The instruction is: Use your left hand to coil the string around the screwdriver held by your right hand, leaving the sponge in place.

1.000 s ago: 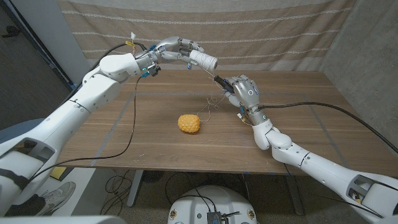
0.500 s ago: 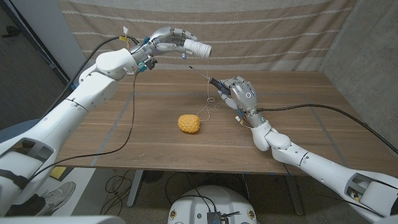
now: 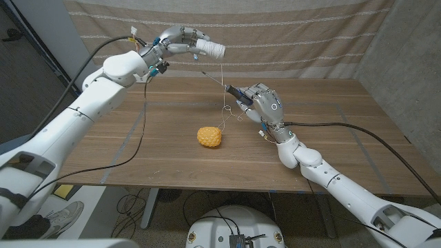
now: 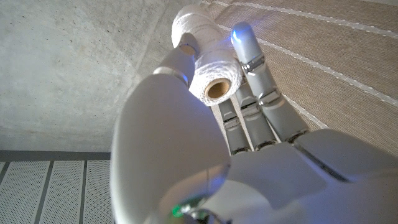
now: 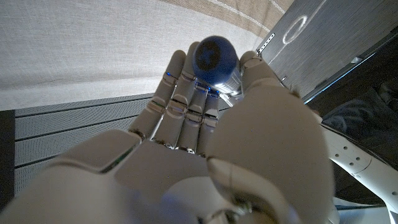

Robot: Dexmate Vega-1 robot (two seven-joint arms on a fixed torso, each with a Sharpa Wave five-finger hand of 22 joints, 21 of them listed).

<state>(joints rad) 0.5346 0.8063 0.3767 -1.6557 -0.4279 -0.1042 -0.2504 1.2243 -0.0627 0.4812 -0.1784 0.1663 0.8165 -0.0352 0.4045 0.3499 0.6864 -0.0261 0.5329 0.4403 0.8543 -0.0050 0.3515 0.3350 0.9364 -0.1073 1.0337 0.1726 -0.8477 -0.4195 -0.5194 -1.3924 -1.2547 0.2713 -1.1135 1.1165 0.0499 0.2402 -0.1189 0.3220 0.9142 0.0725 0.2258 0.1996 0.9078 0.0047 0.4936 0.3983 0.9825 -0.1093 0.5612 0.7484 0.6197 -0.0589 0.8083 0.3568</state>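
My left hand (image 3: 180, 40) is raised high at the back left and holds a white spool of string (image 3: 210, 48). In the left wrist view that spool (image 4: 208, 68) sits between the fingers (image 4: 256, 81), its hollow core facing the camera. A thin string (image 3: 222, 83) runs down from the spool to the screwdriver (image 3: 231, 89), which my right hand (image 3: 260, 103) grips above the table's middle, shaft pointing left. Loose string (image 3: 229, 118) hangs below the shaft toward the table. The screwdriver's dark blue handle end (image 5: 214, 59) pokes out of the right hand's closed fingers. A yellow sponge (image 3: 209, 136) lies on the table.
The wooden table (image 3: 344, 138) stands in front of a striped beige curtain (image 3: 289, 34). A black cable (image 3: 141, 138) hangs from my left arm across the table's left side, and another cable (image 3: 358, 125) crosses the right side.
My left hand has lifted the spool higher and moved it left, pulling the string more upright. My right hand with the screwdriver has shifted slightly left. The sponge has not moved.
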